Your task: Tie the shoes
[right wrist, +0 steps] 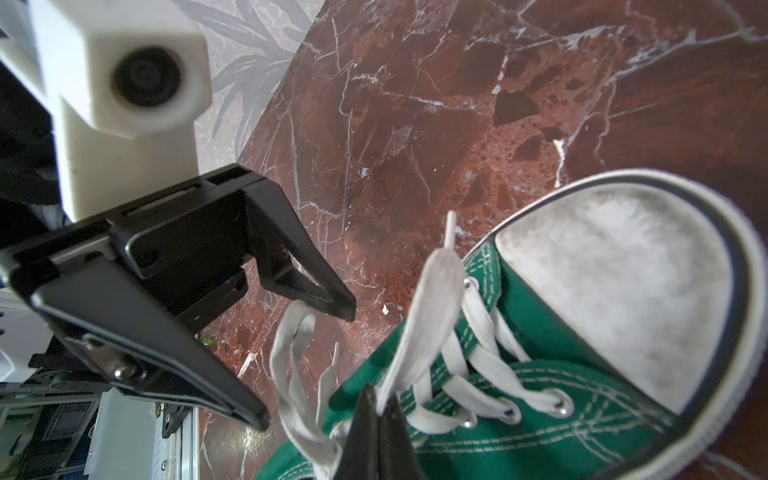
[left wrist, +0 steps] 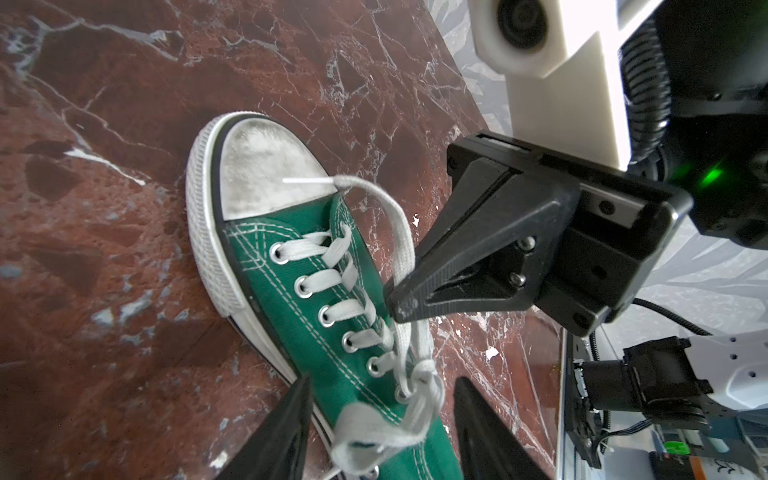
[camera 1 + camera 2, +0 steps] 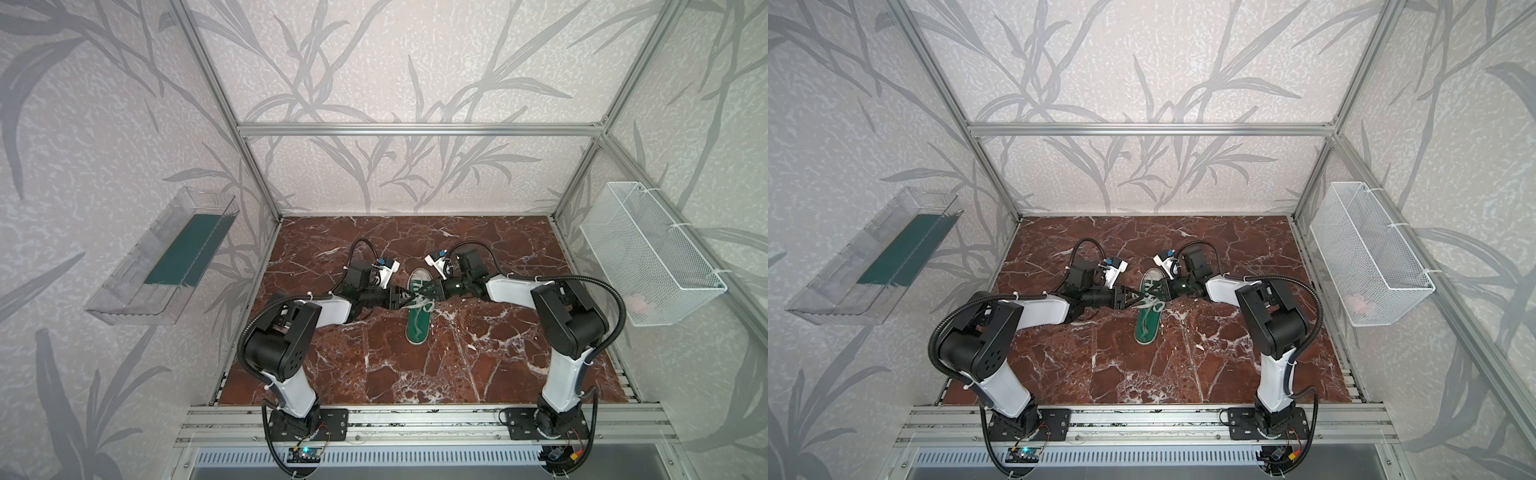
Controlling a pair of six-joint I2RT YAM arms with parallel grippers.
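green sneaker (image 3: 419,309), lying mid-table on the marble top (image 3: 478,365), toe to the far side, white laces (image 2: 332,249) not yet in a bow. right gripper (image 1: 376,405) pinched tight on one lace strand (image 1: 419,316) above the eyelets. left gripper (image 2: 382,386) half spread, its jaws astride a slack loop (image 2: 374,432) near the collar. likely hazards: the loop slumps before the left jaws meet, the flat strand slides from the right pinch, a pull drags the light shoe, or the near fingertips clash.
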